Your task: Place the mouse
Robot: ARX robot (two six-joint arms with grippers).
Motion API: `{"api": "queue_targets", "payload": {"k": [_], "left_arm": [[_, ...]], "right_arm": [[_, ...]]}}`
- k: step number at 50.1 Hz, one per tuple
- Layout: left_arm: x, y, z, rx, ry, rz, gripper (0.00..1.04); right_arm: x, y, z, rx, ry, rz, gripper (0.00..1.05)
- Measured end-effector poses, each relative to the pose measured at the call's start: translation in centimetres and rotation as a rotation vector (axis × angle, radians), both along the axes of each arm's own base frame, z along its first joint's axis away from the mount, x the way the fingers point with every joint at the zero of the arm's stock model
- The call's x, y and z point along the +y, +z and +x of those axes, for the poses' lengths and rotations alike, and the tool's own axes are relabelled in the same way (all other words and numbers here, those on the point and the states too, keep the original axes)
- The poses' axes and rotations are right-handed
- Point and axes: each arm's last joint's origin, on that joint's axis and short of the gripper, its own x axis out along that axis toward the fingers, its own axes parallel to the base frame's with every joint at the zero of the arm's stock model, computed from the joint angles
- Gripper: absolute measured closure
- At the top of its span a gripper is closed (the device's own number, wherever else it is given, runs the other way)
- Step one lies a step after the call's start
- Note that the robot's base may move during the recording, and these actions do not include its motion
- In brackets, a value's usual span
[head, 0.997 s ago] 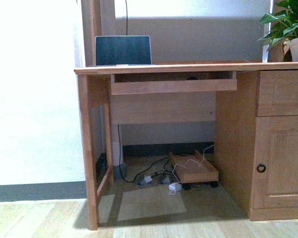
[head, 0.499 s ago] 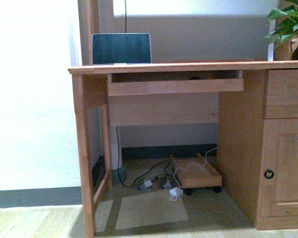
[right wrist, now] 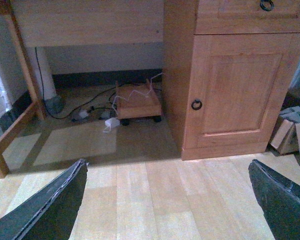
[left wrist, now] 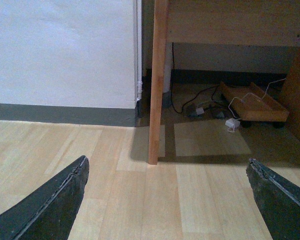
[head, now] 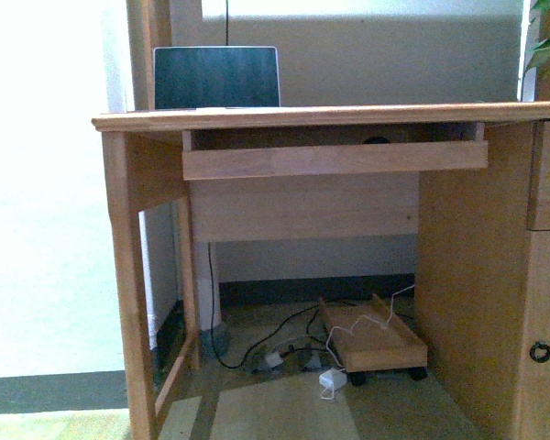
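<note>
Left fingers [left wrist: 55,200] and right fingers [right wrist: 50,205] spread wide, nothing held. Dark blob in tray [head: 335,159], prob. the mouse [head: 376,140]: get level w/ worktop [head: 330,116] before reaching in.

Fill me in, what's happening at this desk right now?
Nothing is being handled yet. The left end effector and right end effector are both open and empty above the floor, in front of the desk. A laptop stands on top, and a tray hangs under it. A dark sliver behind the tray front may be the mouse, but it is mostly hidden.
</note>
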Motion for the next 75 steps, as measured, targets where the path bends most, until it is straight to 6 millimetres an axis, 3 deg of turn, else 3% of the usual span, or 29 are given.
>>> {"api": "queue_targets", "payload": {"k": [75], "left_arm": [[0.0,0.0,0.0,0.0,0.001,0.0,0.08]], "right_arm": [[-0.01,0.0,0.0,0.0,-0.001,0.0,0.07]]}}
